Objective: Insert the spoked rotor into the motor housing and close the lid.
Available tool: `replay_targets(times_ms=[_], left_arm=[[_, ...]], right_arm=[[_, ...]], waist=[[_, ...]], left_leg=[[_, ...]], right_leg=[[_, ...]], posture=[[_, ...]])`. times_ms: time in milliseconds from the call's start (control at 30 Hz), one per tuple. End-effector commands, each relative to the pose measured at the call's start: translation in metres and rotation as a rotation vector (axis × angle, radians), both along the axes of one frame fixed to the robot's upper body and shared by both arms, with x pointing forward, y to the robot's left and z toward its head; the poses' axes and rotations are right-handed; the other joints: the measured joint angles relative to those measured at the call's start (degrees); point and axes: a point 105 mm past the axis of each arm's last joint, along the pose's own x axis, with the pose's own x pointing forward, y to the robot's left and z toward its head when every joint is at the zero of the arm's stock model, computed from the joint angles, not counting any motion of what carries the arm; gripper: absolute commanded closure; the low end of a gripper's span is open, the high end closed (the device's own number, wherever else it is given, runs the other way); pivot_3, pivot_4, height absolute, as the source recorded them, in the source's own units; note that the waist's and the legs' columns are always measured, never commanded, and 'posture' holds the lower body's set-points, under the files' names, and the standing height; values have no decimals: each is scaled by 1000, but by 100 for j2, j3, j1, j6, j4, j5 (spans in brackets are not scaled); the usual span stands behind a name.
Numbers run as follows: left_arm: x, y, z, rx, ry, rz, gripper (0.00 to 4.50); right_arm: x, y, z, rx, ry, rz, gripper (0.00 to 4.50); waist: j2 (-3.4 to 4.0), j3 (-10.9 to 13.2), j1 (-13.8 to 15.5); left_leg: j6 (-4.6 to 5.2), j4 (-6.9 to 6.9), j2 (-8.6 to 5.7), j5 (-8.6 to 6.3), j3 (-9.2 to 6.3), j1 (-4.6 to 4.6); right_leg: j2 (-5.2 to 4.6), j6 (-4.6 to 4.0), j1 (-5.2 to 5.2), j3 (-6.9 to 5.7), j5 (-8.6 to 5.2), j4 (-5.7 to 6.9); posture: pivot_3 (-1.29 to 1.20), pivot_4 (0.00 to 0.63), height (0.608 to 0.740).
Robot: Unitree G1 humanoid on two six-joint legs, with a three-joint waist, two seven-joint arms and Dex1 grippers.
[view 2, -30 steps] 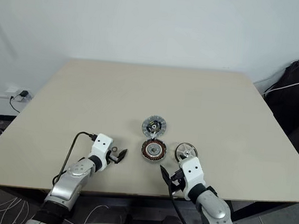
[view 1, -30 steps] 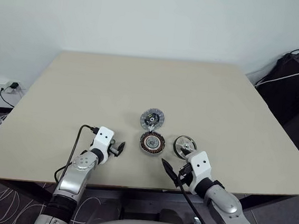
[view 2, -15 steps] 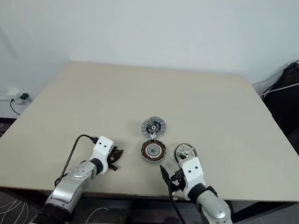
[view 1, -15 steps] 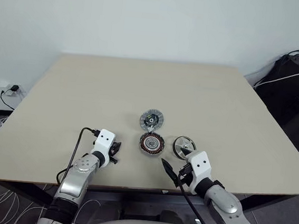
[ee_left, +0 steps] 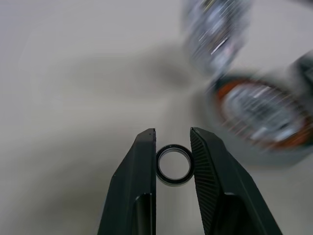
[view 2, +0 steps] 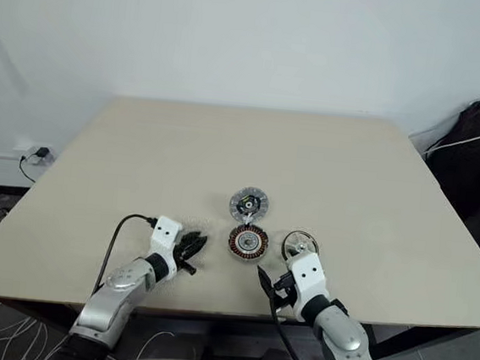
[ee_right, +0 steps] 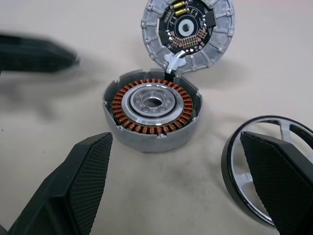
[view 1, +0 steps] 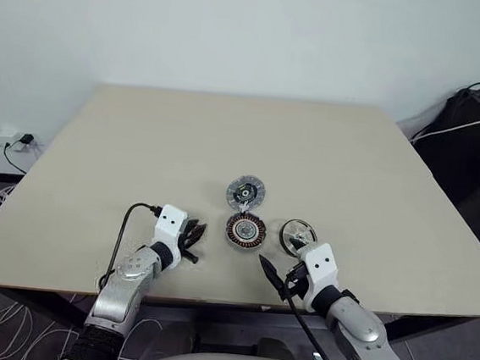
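We have the left gripper [ee_left: 172,139] closed around a small dark ring [ee_left: 174,164], pinched edge to edge between its two fingers, and it hangs just left of the motor housing [view 1: 244,230] over the table [view 1: 141,145]. The right gripper [ee_right: 181,147] stands wide open and empty, aimed at the housing from the near side, with the spoked rotor [view 1: 298,234] lying flat on the table just right of the housing and close beside that gripper. The lid [view 1: 245,192] lies face up just behind the housing, joined to it by a short pale lead.

We judge the step in hand to be carrying the ring to the housing's pale centre. To do it well, we should keep the ring level, bring it straight over the bore, and lower it before loosening the fingers, since a tilted ring would likely jam or roll off. The rotor should wait untouched until the ring is seated.

The head views give us the layout of all three parts but leave the ring too small to make out. The left wrist view shows the ring and its grip plainly, though the housing behind is blurred. The right wrist view shows the copper windings, the lid's inner face and the rotor's rim crisply
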Motion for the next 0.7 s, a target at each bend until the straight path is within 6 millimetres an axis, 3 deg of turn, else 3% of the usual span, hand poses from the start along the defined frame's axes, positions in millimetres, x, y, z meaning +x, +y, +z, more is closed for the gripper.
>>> replay_targets(times_ms=[33, 700], left_arm=[[4, -23, 33, -72, -113, -110, 3815], [19, -72, 6, 39, -55, -281, 3815]], right_arm=[[4, 3, 9, 13, -48, 8, 0], [4, 6, 16, 20, -68, -6, 0]], waist=[[2, -1, -2], [-6, 6, 3]], left_leg=[[0, 0, 0, 0, 0, 1], [1, 1, -1, 1, 0, 2]], right_leg=[[1, 0, 0, 0, 0, 0], [15, 4, 1, -1, 2, -2]], posture=[[0, 0, 740], [0, 0, 740]])
